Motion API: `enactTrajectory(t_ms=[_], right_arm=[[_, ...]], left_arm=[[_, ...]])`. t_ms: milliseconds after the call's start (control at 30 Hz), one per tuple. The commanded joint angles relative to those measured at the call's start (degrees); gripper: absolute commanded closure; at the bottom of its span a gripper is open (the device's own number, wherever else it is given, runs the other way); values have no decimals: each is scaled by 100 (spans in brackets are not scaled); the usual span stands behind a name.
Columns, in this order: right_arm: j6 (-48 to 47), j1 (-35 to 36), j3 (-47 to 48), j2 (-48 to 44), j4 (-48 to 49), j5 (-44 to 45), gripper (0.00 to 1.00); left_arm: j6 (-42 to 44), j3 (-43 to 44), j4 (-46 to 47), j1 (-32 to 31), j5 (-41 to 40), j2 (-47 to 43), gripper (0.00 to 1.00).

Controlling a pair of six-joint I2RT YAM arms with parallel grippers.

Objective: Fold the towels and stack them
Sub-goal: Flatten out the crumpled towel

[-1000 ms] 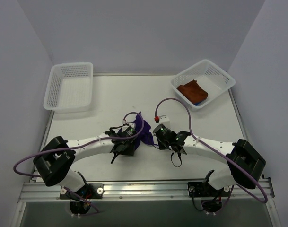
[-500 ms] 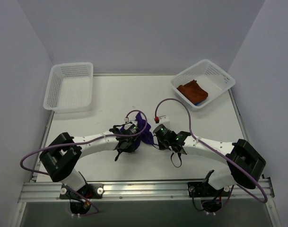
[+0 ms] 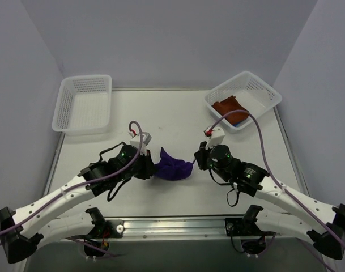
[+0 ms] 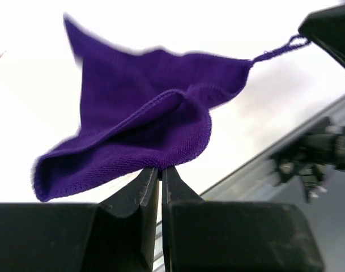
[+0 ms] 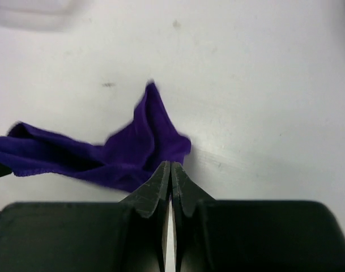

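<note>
Compared with one second ago, the two arms have drawn apart, and the cloth is still bunched between them. The left gripper (image 3: 151, 170) is clamped on one edge of the small purple cloth towel (image 3: 172, 168), which hangs near the middle of the bench. The right gripper (image 3: 196, 162) pinches its opposite corner. The flat white bench (image 3: 178, 113) stands between pale grey walls (image 3: 161, 39). Two baskets are counted: the left white plastic mesh basket (image 3: 63, 116) at the far left corner and the right white plastic mesh basket (image 3: 265, 90) at the far right corner. Two towels are clearly seen, the second being a rust-brown towel (image 3: 230, 107) inside the right basket.
</note>
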Motion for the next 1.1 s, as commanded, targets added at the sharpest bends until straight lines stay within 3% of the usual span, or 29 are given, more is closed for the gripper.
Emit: enactTrajectory(t_ms=[0, 133, 300, 433, 600, 733, 800, 1067], right_arm=[[-337, 44, 545, -576, -242, 358, 100], [-566, 44, 853, -885, -330, 463, 100], [-663, 44, 994, -895, -514, 1174, 100], [-681, 26, 1134, -702, -664, 1693, 100], [-918, 18, 1565, -526, -629, 2159, 100], [-918, -35, 1934, -473, -962, 2608, 100], [-979, -26, 2022, -517, -972, 2503, 100], [-1094, -26, 2496, -868, -1367, 1590, 100]], left_arm=[[259, 382, -127, -13, 429, -537, 98], [241, 523, -153, 5, 97, -767, 98], [40, 585, -276, 66, -764, -443, 98], [-207, 663, -303, 565, -1039, -135, 98], [-233, 813, 276, 1410, 22, -2, 98], [-234, 936, 383, 1674, 227, -99, 97], [-155, 1050, 339, 1684, 288, -161, 98], [65, 1367, 690, 1684, 1938, -608, 98]])
